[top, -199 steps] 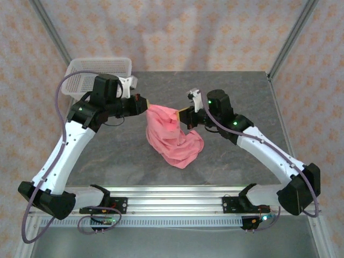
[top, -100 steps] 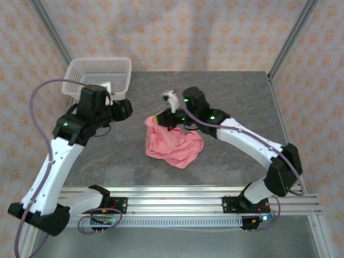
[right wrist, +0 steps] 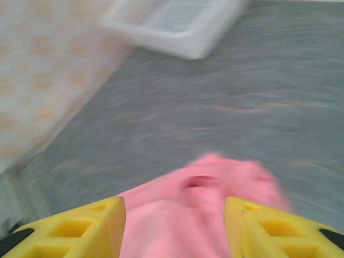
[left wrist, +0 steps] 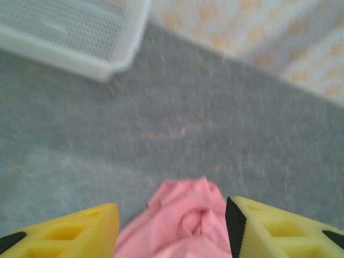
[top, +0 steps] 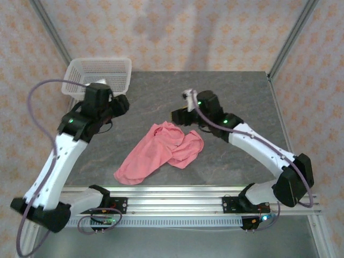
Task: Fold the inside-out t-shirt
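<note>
**A:** Quick one: where's the shirt?

**B:** The inside-out t-shirt (top: 161, 151) lies rumpled mid-surface (top: 236, 97). A long tongue of it runs toward the near left, and there's a bunched lump on the right. It's nowhere near flat, so I'd say the folding proper hasn't begun.

**A:** Claws?

**B:** The left claw (top: 121, 105) hangs near the white basket (top: 99, 72), fingers spread, nothing in it, well apart from the cloth. The right claw (top: 178, 114) hovers just past the lump's far edge, also spread and empty. In both wrist views I see pink between the yellow fingers, but it's lying beyond them, not pinched.

**A:** Risks?

**B:** The big one is pinching several layers in that lump, so a lift drags the whole wad instead of spreading it. I can't tell hem from collar or sleeve because the wrist views are blurred, so a wrong grab point is likely. The tongue also ends close to the near edge, and a pull that way could slide it onto the rail (top: 172, 201). And if my left arm swings in carelessly, it could clip the basket.
</note>
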You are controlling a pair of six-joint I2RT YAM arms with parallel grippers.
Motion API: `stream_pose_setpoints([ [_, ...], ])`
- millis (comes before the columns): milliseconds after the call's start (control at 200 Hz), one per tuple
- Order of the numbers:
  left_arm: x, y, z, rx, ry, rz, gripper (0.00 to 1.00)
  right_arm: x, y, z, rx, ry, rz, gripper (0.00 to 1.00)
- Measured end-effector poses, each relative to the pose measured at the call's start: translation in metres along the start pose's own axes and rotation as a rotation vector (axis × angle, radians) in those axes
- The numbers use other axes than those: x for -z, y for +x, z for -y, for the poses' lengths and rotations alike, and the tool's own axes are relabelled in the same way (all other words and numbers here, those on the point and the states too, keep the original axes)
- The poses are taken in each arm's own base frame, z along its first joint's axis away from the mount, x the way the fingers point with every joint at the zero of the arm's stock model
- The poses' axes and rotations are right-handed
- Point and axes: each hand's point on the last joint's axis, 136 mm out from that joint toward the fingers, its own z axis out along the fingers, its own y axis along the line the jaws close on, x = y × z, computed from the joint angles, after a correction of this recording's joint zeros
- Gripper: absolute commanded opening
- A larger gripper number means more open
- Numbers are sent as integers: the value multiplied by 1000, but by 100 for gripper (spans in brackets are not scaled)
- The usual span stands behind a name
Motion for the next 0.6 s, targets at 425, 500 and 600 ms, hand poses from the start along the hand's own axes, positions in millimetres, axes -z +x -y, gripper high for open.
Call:
stream_pose_setpoints([
  [425, -144, 182, 141, -392, 96, -610, 74, -27, 141, 139, -415, 385, -430, 57],
  [500, -158, 205, 148, -434, 89, -659, 78, -31, 152, 135, -450, 363, -467, 56],
  [600, -177, 223, 133, -453, 15, -701, 73, -31, 172, 136, -497, 364, -512, 52],
])
